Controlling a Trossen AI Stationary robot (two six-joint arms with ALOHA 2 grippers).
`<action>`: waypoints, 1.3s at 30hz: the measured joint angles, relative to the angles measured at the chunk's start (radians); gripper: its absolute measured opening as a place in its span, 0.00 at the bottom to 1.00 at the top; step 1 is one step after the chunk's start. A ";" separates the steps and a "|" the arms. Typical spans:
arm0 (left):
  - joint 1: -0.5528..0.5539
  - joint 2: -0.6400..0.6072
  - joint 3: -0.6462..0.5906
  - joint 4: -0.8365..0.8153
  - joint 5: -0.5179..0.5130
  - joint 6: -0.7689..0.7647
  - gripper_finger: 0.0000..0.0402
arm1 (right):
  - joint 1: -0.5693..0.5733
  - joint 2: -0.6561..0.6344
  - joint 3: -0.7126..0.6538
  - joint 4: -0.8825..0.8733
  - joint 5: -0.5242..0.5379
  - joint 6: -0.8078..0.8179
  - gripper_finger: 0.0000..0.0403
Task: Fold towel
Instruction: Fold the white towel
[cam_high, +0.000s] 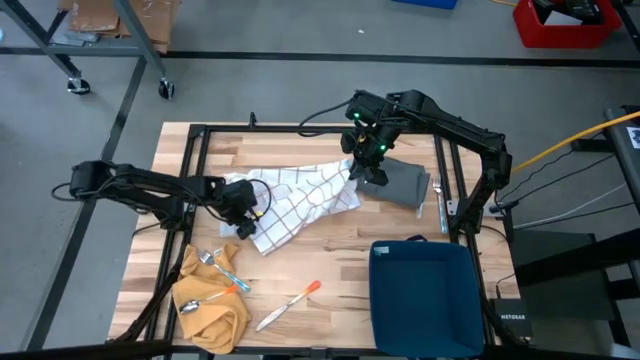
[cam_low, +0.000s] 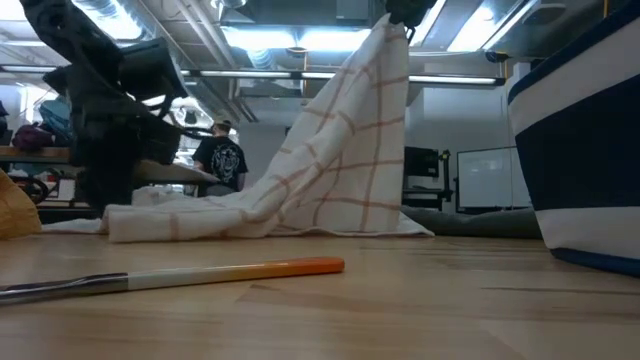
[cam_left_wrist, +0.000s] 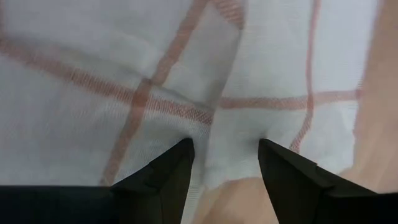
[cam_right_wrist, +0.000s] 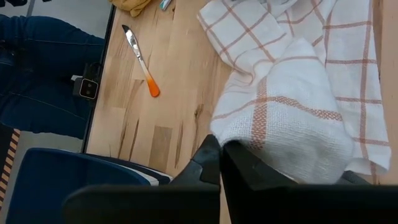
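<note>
Towel (cam_high: 300, 203): white cloth with a thin orange check, lying partly spread on the wooden counter (cam_high: 330, 255) between your two arms. One corner is lifted off the counter by the right gripper (cam_high: 352, 170), whose fingers are pressed together on a bunched fold; from that pinch the cloth slopes down to the counter. The opposite edge lies at the left gripper (cam_high: 243, 213), low over the counter.

From above you see the whole layout: a grey cloth (cam_high: 403, 182) just beyond the right fingers, a blue bin (cam_high: 424, 296) nearer the counter's front, a knife with an orange handle (cam_high: 290, 304), and a yellow cloth (cam_high: 208, 304) bearing a fork and a spoon.

The table-level camera alone shows the lift: the towel (cam_low: 340, 160) rises like a tent to its held corner at the upper edge, with the knife (cam_low: 200, 275) lying in front.

The left wrist camera shows that arm's fingers (cam_left_wrist: 165, 174) spread apart, tips resting on flat towel (cam_left_wrist: 124, 81), with a strip of cloth and bare wood in the gap; nothing is clamped.

The right wrist camera shows the closed fingers (cam_right_wrist: 214, 162) with a wad of towel (cam_right_wrist: 286, 118) bulging just past them.
</note>
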 joint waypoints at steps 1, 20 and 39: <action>-0.004 0.009 0.000 0.031 0.009 0.007 0.45 | 0.000 0.000 0.000 0.000 0.000 0.000 0.01; -0.044 0.037 -0.001 0.090 0.062 0.035 0.02 | 0.001 0.000 0.000 0.000 0.098 -0.006 0.02; -0.023 -0.308 0.108 -0.149 0.108 0.000 0.00 | 0.000 0.000 0.000 0.045 0.186 -0.010 0.02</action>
